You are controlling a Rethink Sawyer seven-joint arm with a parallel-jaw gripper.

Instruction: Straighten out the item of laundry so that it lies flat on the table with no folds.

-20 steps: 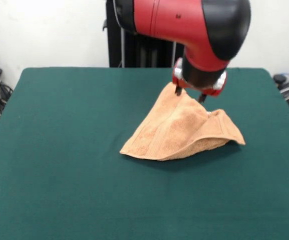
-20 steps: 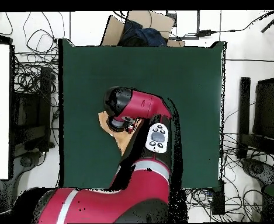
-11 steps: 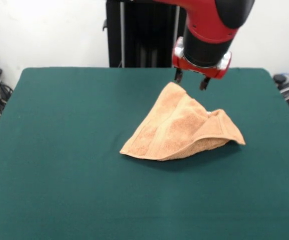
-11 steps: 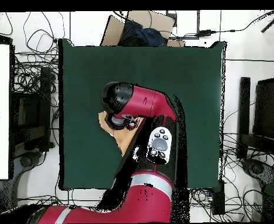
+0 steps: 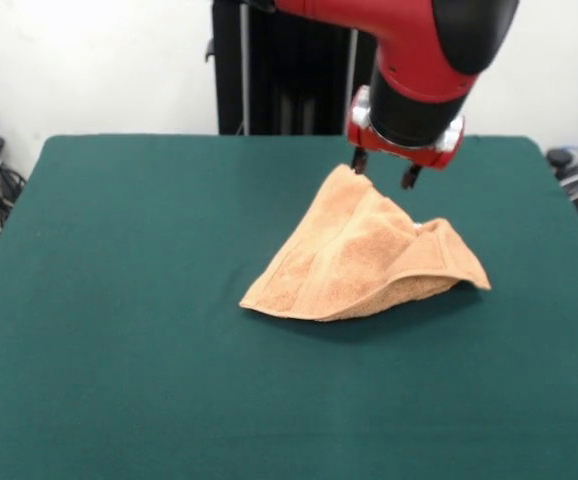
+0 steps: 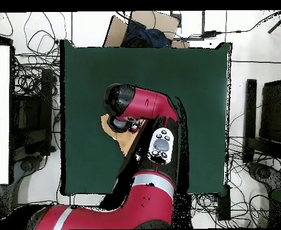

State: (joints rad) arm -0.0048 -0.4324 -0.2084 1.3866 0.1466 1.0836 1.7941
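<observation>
Towel [image 5: 369,258], peach-orange terry cloth, lying folded into a rough triangle on the dark green table [image 5: 129,300], right of the tabletop's centre in the front view and nearer its far edge than its near edge. One corner points toward the far edge; a raised fold runs along the right side, and a woven border band shows near the lower left edge. Gripper [image 5: 382,171] of the red and black arm hangs well above the towel, its two dark fingers [image 5: 358,161] spread apart and holding nothing. In the overhead view the arm covers most of the towel [image 6: 128,144], leaving only small peach patches visible beside it.
</observation>
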